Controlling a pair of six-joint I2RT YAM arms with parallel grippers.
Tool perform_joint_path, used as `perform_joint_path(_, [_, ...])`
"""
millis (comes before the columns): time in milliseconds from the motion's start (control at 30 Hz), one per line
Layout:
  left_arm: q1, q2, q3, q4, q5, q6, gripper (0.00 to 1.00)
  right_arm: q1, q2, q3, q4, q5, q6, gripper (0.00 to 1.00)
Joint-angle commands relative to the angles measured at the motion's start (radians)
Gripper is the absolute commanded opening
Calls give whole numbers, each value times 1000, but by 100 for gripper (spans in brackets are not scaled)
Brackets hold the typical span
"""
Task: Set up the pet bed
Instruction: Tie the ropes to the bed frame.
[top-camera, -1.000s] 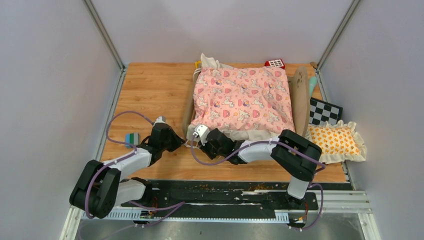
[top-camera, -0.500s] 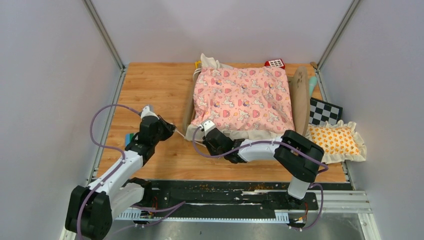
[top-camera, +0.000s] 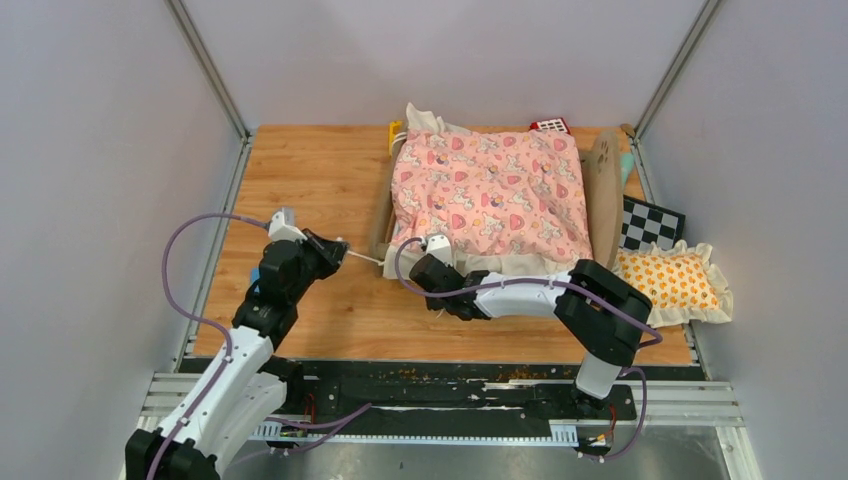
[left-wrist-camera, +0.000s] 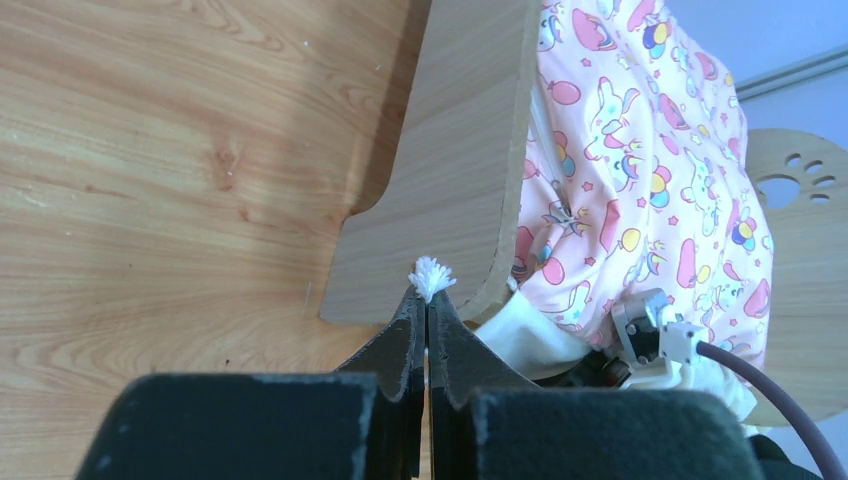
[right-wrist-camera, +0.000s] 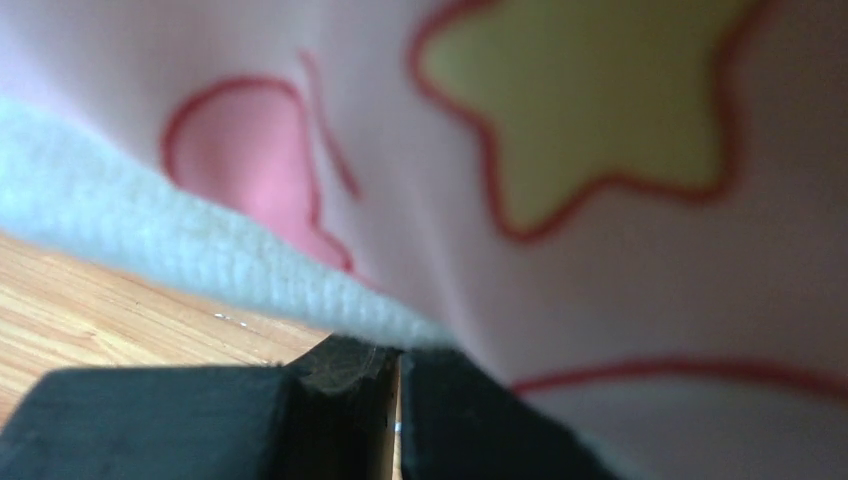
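Toward the far side of the light wooden worktop (top-camera: 320, 180), right of centre, stands the small light-wood pet bed (left-wrist-camera: 450, 170), its rounded headboard with a paw-print cutout (top-camera: 600, 190) on the right. A pink unicorn-print quilt with a white ruffle (top-camera: 490, 195) covers it. At the bed's near left corner, the jaws of the right arm (top-camera: 520, 295) are closed with the ruffle at their tips; whether fabric is pinched cannot be told. Left of the bed, the jaws of the left arm (top-camera: 262, 310) are clamped on a thin white cord (top-camera: 365, 257) running to that corner. Right of the headboard lie an orange-patterned frilled pillow (top-camera: 672, 283) and a black-and-white checkered board (top-camera: 650, 222).
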Motion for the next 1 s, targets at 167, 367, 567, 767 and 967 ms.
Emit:
perform_joint_path(167, [7,-4,92,-3,-37,76,0,-54,-16,-55,-183,123,112,0])
perform_joint_path(367, [9,41,131,23,-57,95,0,-56,-32,-74,-198,144,131,0])
perform_joint_path(567, [12,58,140,32,-60,103,0,-56,-57,-97,-218,145,157,0])
perform_joint_path(767, [12,80,129,68,-8,108,0,-55,-118,-164,-224,141,203,0])
perform_joint_path(967, [12,116,117,109,66,117,0,-54,-135,-192,-237,144,226,0])
